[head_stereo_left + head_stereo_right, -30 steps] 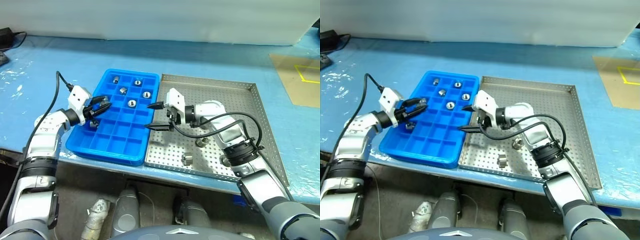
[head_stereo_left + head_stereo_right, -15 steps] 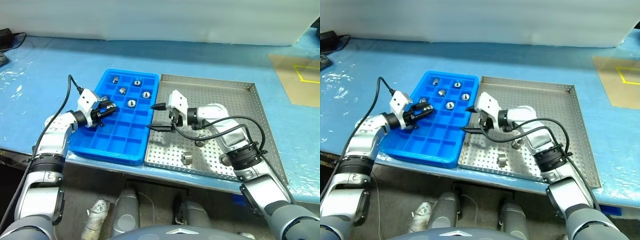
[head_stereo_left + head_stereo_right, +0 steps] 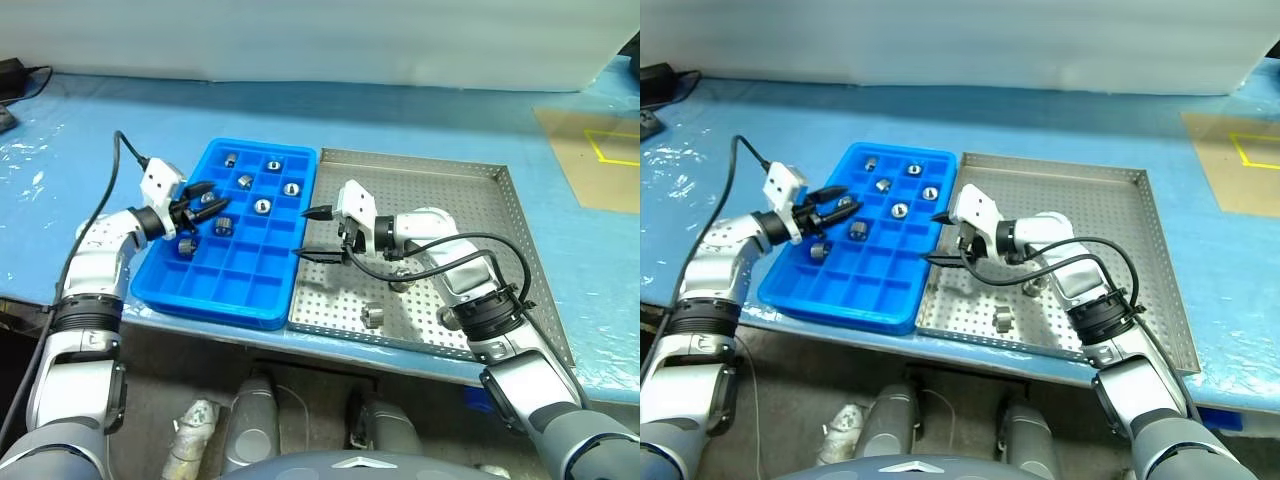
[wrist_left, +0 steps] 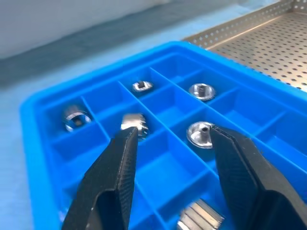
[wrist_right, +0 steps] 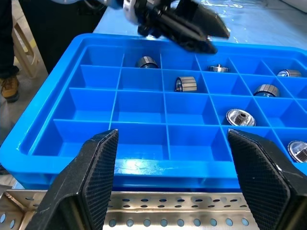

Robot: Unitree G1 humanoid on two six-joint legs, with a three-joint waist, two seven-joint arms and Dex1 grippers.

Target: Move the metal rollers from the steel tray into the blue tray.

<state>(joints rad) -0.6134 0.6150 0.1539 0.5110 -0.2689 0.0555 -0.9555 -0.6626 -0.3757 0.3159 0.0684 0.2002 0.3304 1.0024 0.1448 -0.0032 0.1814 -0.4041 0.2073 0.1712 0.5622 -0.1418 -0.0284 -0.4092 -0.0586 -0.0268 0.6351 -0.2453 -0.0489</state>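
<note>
Left gripper (image 3: 205, 200) empty, jaws apart over blue tray (image 3: 232, 287).
Roller (image 3: 223, 226) just below its tips; right gripper (image 3: 312, 233) wide, empty.

1. From the head, your two eye views look forward and down over the blue tray (image 3: 240, 240) and steel tray (image 3: 480, 250).
2. Your left wrist view sits close above the blue tray's compartments.
3. Your right wrist view faces the same tray from the steel tray's side.
</note>
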